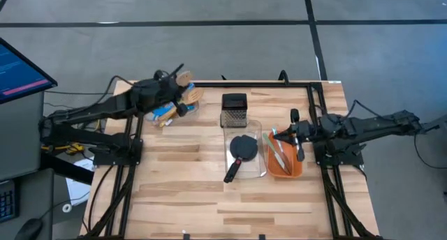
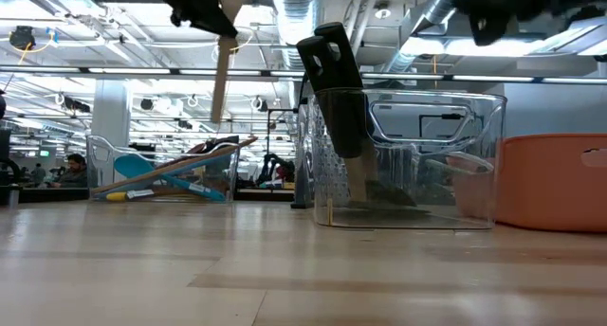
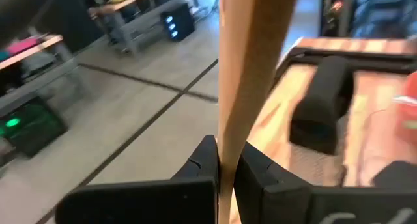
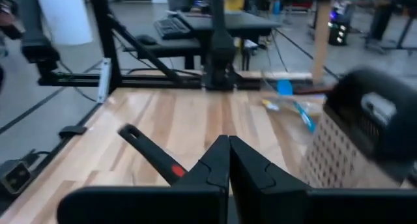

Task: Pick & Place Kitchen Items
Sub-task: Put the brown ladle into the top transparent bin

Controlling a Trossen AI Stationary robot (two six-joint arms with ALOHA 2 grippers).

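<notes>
Wooden spoon [image 3: 251, 68] clamped in left claw [image 3: 225, 168]

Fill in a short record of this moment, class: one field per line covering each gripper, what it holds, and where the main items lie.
left gripper: shut on wooden utensil, raised above the utensil pile
right gripper: shut, empty, above the orange bin
clear bin: holds a black turner, handle sticking out over the rim
box grater: upright, behind the clear bin
table: light wood

The wooden table [image 1: 181, 191] carries a grater [image 1: 234, 109], a clear bin [image 1: 260, 139], an orange bin [image 1: 296, 169] and, probably, a utensil pile [image 1: 167, 113].
</notes>
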